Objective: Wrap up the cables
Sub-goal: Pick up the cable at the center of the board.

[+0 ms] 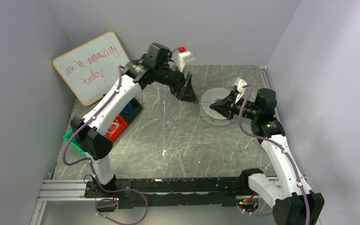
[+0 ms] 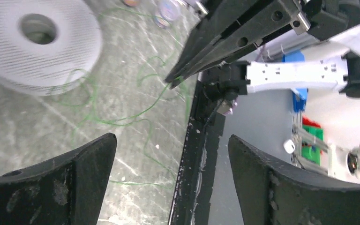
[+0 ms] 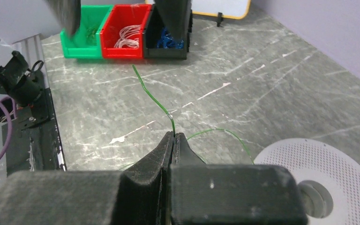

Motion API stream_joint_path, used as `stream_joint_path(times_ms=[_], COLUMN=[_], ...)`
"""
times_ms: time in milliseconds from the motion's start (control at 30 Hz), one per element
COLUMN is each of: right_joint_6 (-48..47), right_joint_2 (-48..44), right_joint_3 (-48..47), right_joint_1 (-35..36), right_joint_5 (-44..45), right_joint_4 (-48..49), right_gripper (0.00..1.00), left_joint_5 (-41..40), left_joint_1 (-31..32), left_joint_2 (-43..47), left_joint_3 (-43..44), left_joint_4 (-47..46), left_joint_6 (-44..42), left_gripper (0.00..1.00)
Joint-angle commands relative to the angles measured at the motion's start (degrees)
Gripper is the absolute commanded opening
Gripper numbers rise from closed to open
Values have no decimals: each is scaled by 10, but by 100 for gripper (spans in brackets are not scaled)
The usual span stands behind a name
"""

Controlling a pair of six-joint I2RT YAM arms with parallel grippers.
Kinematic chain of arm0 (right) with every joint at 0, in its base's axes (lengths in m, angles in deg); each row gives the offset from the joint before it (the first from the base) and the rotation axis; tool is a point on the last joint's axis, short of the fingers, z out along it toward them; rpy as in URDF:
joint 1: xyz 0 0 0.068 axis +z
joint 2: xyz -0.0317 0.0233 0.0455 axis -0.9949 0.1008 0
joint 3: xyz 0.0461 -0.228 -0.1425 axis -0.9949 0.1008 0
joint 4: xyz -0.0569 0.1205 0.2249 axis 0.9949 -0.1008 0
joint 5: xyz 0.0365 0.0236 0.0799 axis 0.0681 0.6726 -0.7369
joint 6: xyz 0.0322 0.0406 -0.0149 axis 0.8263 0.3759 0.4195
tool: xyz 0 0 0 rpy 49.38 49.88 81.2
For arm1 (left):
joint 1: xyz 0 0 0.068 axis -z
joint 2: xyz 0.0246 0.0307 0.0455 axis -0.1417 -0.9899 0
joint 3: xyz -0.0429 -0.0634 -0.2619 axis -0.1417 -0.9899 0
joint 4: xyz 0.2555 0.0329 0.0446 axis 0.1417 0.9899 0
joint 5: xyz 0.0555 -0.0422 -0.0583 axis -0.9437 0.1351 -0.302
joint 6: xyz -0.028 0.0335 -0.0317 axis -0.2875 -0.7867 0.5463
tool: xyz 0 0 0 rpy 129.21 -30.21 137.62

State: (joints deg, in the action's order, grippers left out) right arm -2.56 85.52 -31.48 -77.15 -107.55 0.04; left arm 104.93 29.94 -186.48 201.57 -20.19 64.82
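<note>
The cables are one thin green wire [image 1: 198, 151] that lies in loose squiggles on the grey marble table [image 1: 159, 126]. My right gripper [image 3: 173, 135] is shut on a strand of it, and the free end [image 3: 145, 89] sticks up out of the tips. That gripper [image 1: 212, 107] hovers over a white perforated spool [image 1: 210, 96], which also shows in the right wrist view [image 3: 328, 164]. My left gripper [image 1: 186, 96] hangs open just left of it with nothing between its fingers [image 2: 93, 159]. Below them lie the green strands [image 2: 122, 119] and the spool [image 2: 37, 42].
A green bin [image 3: 84, 28], a red bin [image 3: 124, 30] with pale wire and a black bin [image 3: 168, 42] with blue wire stand in a row at the table's left side. A whiteboard [image 1: 91, 65] leans at the back left. A black rail [image 1: 183, 183] runs along the near edge.
</note>
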Motion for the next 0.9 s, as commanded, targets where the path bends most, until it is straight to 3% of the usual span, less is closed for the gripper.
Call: stream_joint_path(times_ms=[0, 200, 433, 633, 867], right_joint_6=[3, -5, -40, -57, -65], right_joint_2=[-5, -13, -5, 12, 27], right_joint_3=[-34, -47, -45, -47, -48], right_joint_1=[-27, -76, -96, -95, -94], right_joint_5=[7, 18, 14, -3, -19], right_joint_4=[-13, -40, -66, -82, -92], right_gripper=[0, 0, 0, 0, 0], left_joint_5=[-22, -254, -196, -238, -228], left_joint_1=[-64, -68, -49, 29, 46], left_joint_2=[77, 88, 12, 3, -14], left_joint_3=[9, -76, -5, 24, 53], left_joint_4=[-40, -101, -61, -74, -88], left_joint_6=[13, -42, -38, -42, 8], left_gripper=[94, 94, 94, 94, 89])
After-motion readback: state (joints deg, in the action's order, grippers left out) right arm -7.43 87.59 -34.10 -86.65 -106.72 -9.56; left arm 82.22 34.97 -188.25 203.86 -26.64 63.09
